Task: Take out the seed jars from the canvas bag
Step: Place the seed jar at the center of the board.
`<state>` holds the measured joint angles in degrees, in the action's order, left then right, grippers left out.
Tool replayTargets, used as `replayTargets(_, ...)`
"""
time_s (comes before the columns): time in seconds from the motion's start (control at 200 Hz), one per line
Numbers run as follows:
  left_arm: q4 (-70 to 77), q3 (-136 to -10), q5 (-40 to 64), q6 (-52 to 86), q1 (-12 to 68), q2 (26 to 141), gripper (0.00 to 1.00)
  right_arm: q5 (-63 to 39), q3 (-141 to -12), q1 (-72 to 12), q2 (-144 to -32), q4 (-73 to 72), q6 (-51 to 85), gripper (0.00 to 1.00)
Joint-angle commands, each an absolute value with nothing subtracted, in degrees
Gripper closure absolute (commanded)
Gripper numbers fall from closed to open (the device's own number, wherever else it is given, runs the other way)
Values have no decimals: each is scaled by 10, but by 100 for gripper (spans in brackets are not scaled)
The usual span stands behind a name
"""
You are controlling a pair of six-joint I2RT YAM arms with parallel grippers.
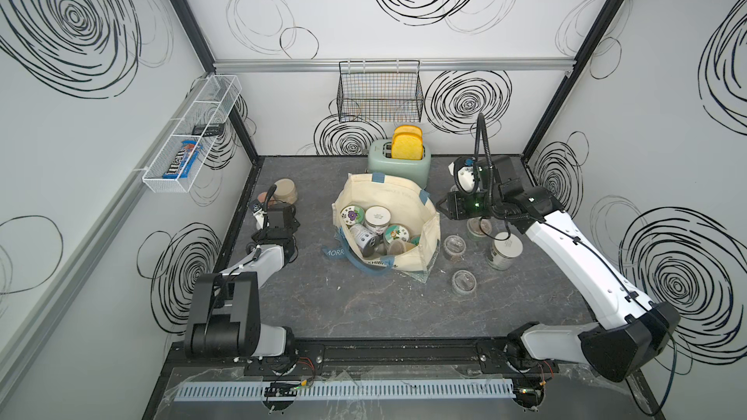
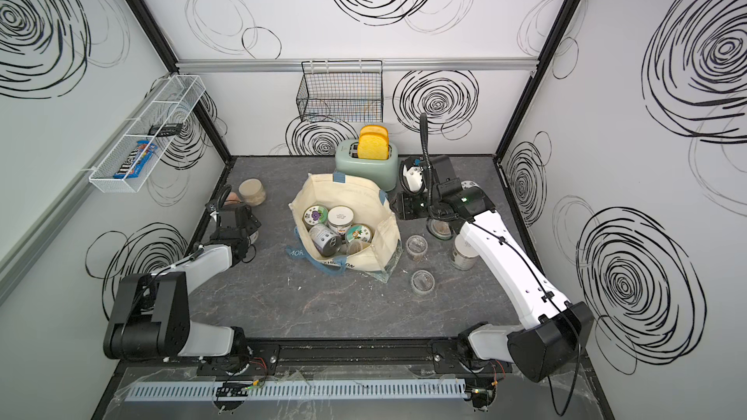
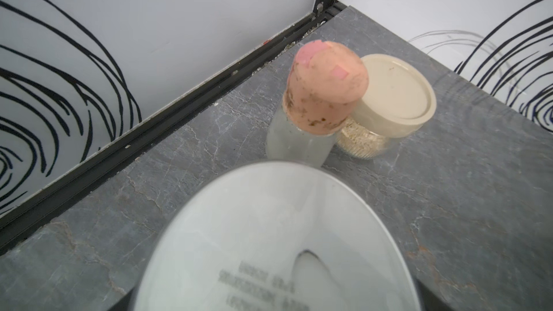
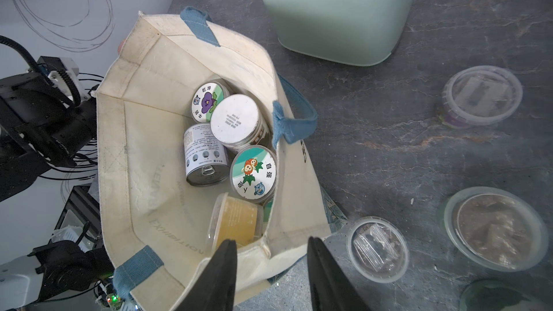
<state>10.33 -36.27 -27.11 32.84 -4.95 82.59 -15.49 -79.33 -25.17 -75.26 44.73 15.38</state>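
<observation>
The cream canvas bag (image 1: 408, 195) (image 2: 359, 195) (image 4: 143, 145) stands open mid-table with several seed jars inside: a white-lidded one (image 4: 235, 119), two flower-print lids (image 4: 253, 175), a pull-tab can (image 4: 203, 157) and a clear tub (image 4: 236, 219). My right gripper (image 1: 440, 206) (image 4: 272, 252) hovers at the bag's right rim, open and holding nothing. My left gripper (image 1: 283, 214) (image 3: 275, 300) is at the table's left, its jaws wide around a white-lidded seed jar (image 3: 269, 234) that fills the left wrist view. Several more seed jars (image 1: 453, 246) (image 1: 503, 250) stand right of the bag.
A mint-green toaster (image 1: 400, 163) with yellow toast stands just behind the bag. A tan-lidded jar (image 1: 285, 189) (image 3: 395, 91) and a pink-lidded frosted jar (image 3: 326, 85) stand near the back left wall. Wire baskets hang on the back and left walls.
</observation>
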Motion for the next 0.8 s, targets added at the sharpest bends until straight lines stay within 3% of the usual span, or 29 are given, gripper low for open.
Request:
replayTargets(0.0, 109, -388, -288, 353, -54, 831, 10, -166, -786, -253, -748, 449, 149, 57)
replayTargets(0.05, 106, -391, -279, 353, -54, 834, 3, -166, -786, -253, -747, 449, 149, 57)
replayTargets(0.18, 80, -406, -273, 355, -54, 846, 0, -170, -788, -253, -746, 450, 147, 57)
replayTargets(0.32, 58, -411, -261, 363, -53, 826, 4, -171, -789, -252, -743, 452, 146, 57)
replayTargets(0.61, -80, -486, -256, 368, -30, 642, 4, -140, -887, -304, -778, 493, 145, 57)
replayTargets(0.795, -170, -552, -128, 377, 17, 571, 4, -149, -981, -375, -833, 503, 134, 57)
